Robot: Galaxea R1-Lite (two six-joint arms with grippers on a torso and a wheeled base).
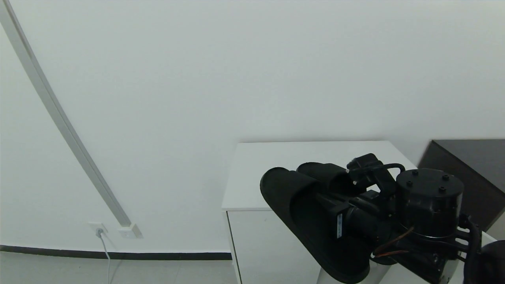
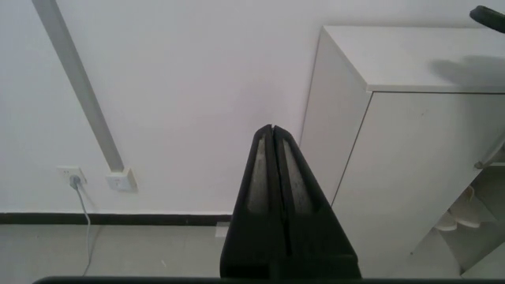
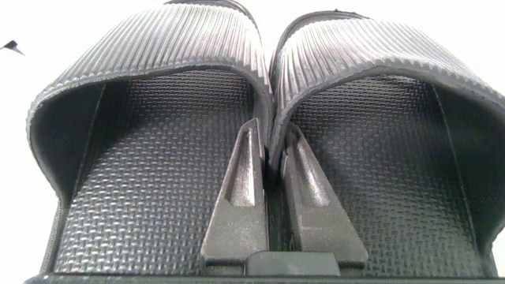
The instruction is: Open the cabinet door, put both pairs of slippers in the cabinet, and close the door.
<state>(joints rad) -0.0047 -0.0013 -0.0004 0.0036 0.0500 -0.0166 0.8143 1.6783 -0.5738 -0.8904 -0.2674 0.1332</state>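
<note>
A pair of black ribbed slippers hangs above the white cabinet, over its top front edge. My right gripper is shut on the slippers, pinching the two touching inner walls between its fingers. My left gripper is shut on nothing and points at the wall to the left of the cabinet. The cabinet door stands partly open, with a handle at its edge. Behind it are shelves holding a pale shape that I cannot identify.
A white wall runs behind everything, with a slanted cable duct ending at a socket. A plug and cord hang from a second socket. A dark baseboard meets the grey floor. Right of the cabinet stands a dark piece of furniture.
</note>
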